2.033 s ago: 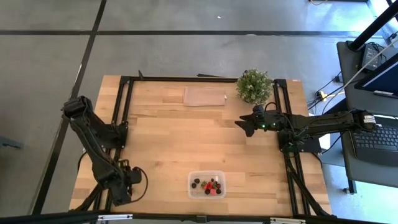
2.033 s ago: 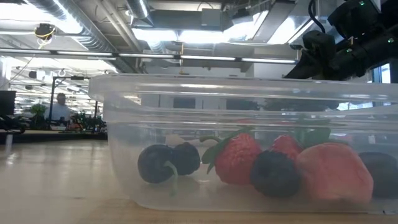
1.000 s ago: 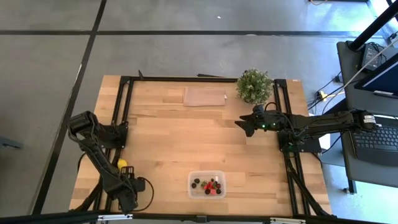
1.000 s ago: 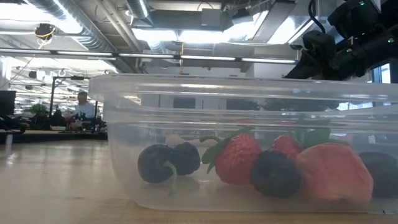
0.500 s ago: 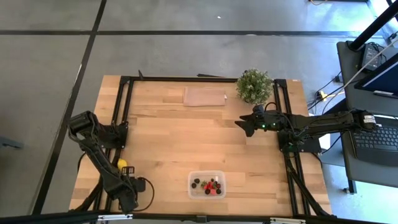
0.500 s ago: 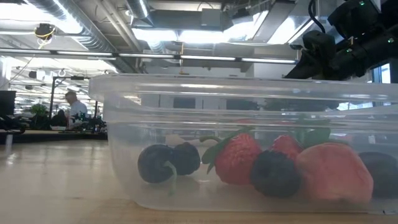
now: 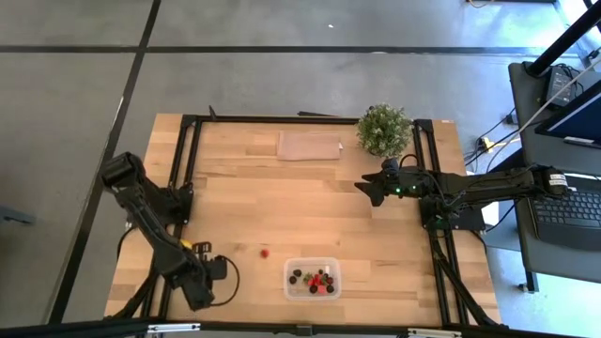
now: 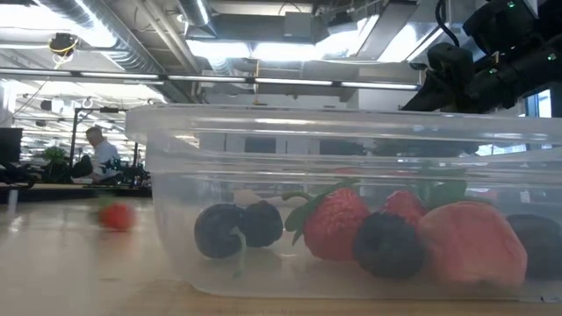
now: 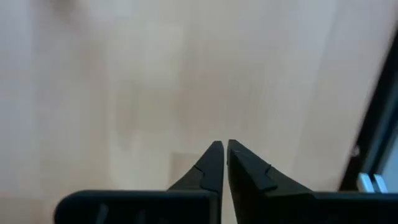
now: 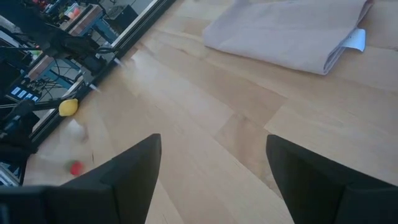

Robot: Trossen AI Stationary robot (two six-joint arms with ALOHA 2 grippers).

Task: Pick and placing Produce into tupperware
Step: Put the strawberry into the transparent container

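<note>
The clear tupperware (image 7: 312, 277) stands near the table's front edge with red and dark produce inside (image 8: 351, 233). One red piece (image 7: 265, 252) lies loose on the wood left of the tub, blurred in the low view (image 8: 117, 216). The yellow lemon (image 7: 186, 243) rests by the left frame rail (image 10: 68, 107). My left gripper (image 7: 205, 280) points down at the front left, shut with nothing between its fingers (image 9: 224, 149), over bare wood. My right gripper (image 7: 362, 188) waits open at the right (image 10: 213, 142).
A bushy potted plant (image 7: 383, 130) stands at the far right. A folded cloth (image 7: 310, 145) lies at the far middle. Black frame rails (image 7: 183, 169) run along the table's left and right sides. Bare wood lies between the cloth and the tub.
My left gripper has shut on nothing and shifted a little toward the table's right edge. A red piece that did not show before now lies on the wood left of the tub, blurred as if rolling. My right arm has kept still.
</note>
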